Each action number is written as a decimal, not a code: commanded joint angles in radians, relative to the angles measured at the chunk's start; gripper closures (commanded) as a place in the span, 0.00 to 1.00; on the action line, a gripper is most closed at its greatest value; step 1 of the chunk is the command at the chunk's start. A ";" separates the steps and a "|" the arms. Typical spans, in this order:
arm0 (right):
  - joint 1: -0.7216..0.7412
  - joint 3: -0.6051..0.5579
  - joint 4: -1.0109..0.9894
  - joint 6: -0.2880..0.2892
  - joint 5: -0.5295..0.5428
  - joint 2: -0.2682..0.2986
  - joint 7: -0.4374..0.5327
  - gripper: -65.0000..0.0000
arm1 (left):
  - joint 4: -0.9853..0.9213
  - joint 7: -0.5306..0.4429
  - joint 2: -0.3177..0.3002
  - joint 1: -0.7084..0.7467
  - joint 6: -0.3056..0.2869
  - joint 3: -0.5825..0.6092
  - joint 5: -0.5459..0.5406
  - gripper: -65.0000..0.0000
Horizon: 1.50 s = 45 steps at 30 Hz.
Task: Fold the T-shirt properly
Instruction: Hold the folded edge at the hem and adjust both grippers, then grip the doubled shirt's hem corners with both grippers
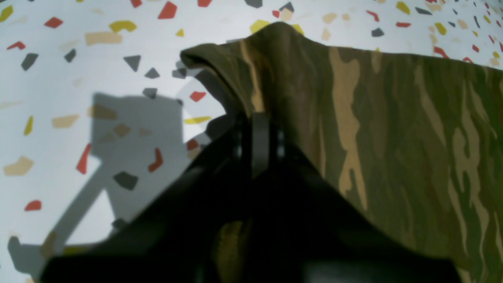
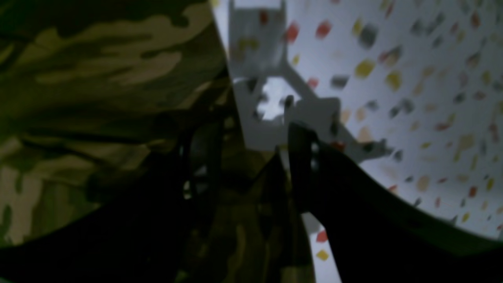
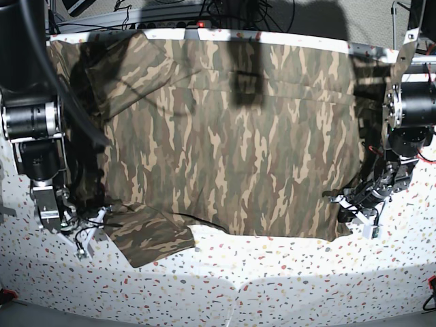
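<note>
The camouflage T-shirt [image 3: 238, 136] lies spread over most of the table, with one sleeve [image 3: 146, 235] folded toward the front left. In the left wrist view my left gripper [image 1: 259, 118] is shut on a raised edge of the T-shirt [image 1: 393, 137]. The base view shows that gripper [image 3: 343, 204] at the cloth's front right corner. My right gripper [image 2: 251, 157] stands open, its dark fingers [image 2: 302, 157] apart, with a fold of the T-shirt [image 2: 98, 78] lying between and beside them. In the base view it [image 3: 85, 228] sits at the shirt's front left edge, next to the sleeve.
The table top [image 3: 272, 272] is white with coloured speckles and shows bare along the front. The arm bodies stand at the left [image 3: 34, 122] and right [image 3: 409, 109] edges. Cables [image 3: 204, 13] run behind the table's far edge.
</note>
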 commanded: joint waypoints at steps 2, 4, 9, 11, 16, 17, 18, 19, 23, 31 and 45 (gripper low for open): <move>0.040 0.003 0.011 -0.006 0.006 0.010 0.005 0.57 | 0.008 -0.018 -0.006 -0.029 -0.005 0.000 0.000 1.00; 0.038 0.003 0.011 -0.006 0.006 0.011 0.000 0.57 | 0.008 -0.032 -0.007 -0.028 -0.005 0.000 0.000 1.00; 0.029 0.003 0.011 -0.004 0.064 0.010 -0.045 0.65 | 0.008 -0.034 -0.006 -0.028 -0.005 0.000 0.000 1.00; 0.019 0.003 0.010 -0.004 0.090 0.010 -0.052 0.66 | 0.008 -0.039 -0.006 -0.028 -0.005 0.000 0.000 1.00; -0.004 0.003 0.010 -0.004 0.111 0.001 -0.081 0.66 | 0.008 -0.039 -0.006 -0.028 -0.005 0.000 0.000 1.00; -0.009 0.003 0.010 -0.004 0.111 -0.004 -0.088 0.69 | 0.008 -0.039 -0.006 -0.028 -0.005 0.000 0.000 1.00; -0.010 0.003 0.010 -0.005 0.111 -0.008 -0.095 0.73 | 0.008 -0.038 -0.006 -0.028 -0.005 0.000 0.000 1.00; -0.013 0.003 0.010 -0.005 0.111 -0.012 -0.101 0.76 | 0.008 -0.037 -0.006 -0.028 -0.005 0.000 0.000 1.00; -0.014 0.003 0.010 -0.005 0.111 -0.021 -0.104 0.81 | 0.008 -0.031 -0.006 -0.028 -0.005 0.000 0.000 1.00; -0.014 0.003 0.010 -0.005 0.100 -0.022 -0.088 0.97 | 0.008 -0.031 -0.006 -0.028 -0.005 0.000 0.000 1.00; 0.036 0.003 0.010 -0.008 0.160 0.022 0.088 0.58 | 0.008 -0.031 -0.006 -0.026 -0.005 0.000 0.000 1.00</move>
